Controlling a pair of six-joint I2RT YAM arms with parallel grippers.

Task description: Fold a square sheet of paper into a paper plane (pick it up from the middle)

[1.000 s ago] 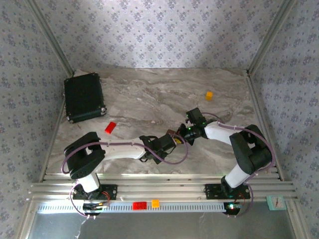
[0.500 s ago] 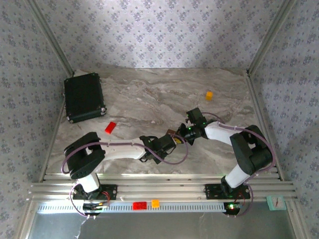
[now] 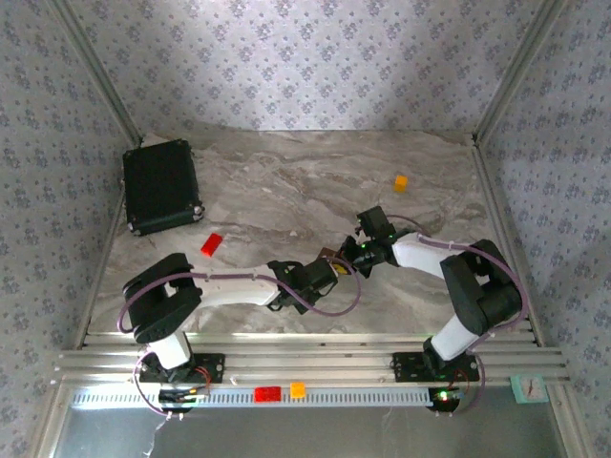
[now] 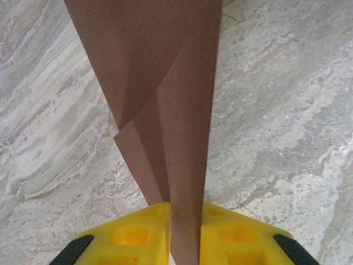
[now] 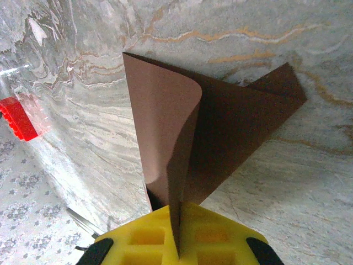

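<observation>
Between left gripper's slightly open fingers and clamped tight by right gripper (image 5: 177, 221): brown paper (image 4: 165, 83), part-folded, mid-table. Black case (image 3: 160, 186) far-left, closed, contents unseen. Right wrist: red block (image 5: 19, 118). Top: orange block (image 3: 401, 182).

The black case (image 3: 160, 186) lies far left, red block (image 3: 211, 243) near it, seemingly orange cube (image 3: 401, 182) well apart.

Little stirs at mid-table: the left gripper (image 4: 185, 237), slightly open around the folded paper (image 4: 165, 83), stays in place.
</observation>
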